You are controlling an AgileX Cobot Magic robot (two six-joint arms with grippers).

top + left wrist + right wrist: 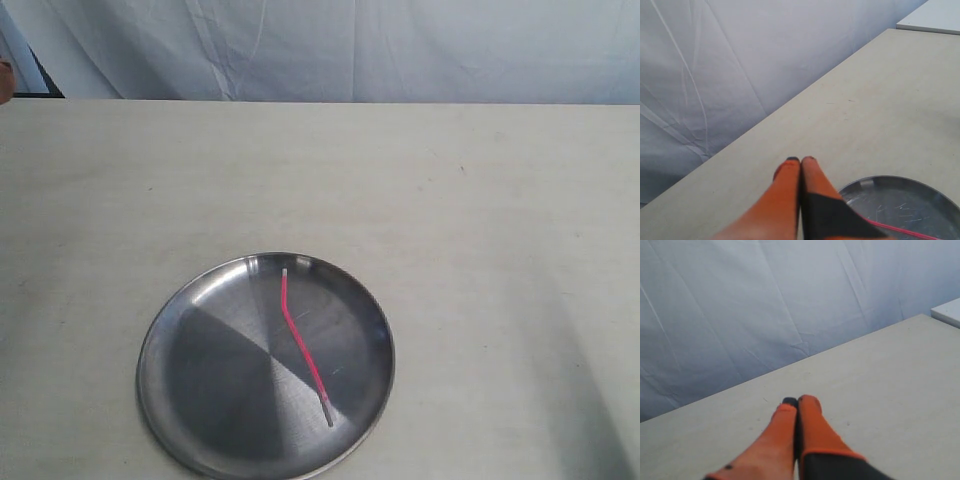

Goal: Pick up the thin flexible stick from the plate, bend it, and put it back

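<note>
The round steel plate (pixel 170 330) lies on the beige table near the front edge of the exterior view. On it rests the thin flexible stick (pixel 300 345), pink-red with pale ends and a slight kink near its far end. Neither gripper shows in the exterior view. In the left wrist view my left gripper (pixel 800 160) has its orange fingers pressed together with nothing between them, above the table beside the plate (pixel 920 200), where a bit of the stick (pixel 900 230) shows. My right gripper (pixel 797 401) is likewise shut and empty over bare table.
A white cloth backdrop (pixel 350 45) hangs behind the table's far edge. A pale raised surface (pixel 935 20) adjoins the table's corner in the left wrist view, and the same pale surface (pixel 947 312) shows in the right wrist view.
</note>
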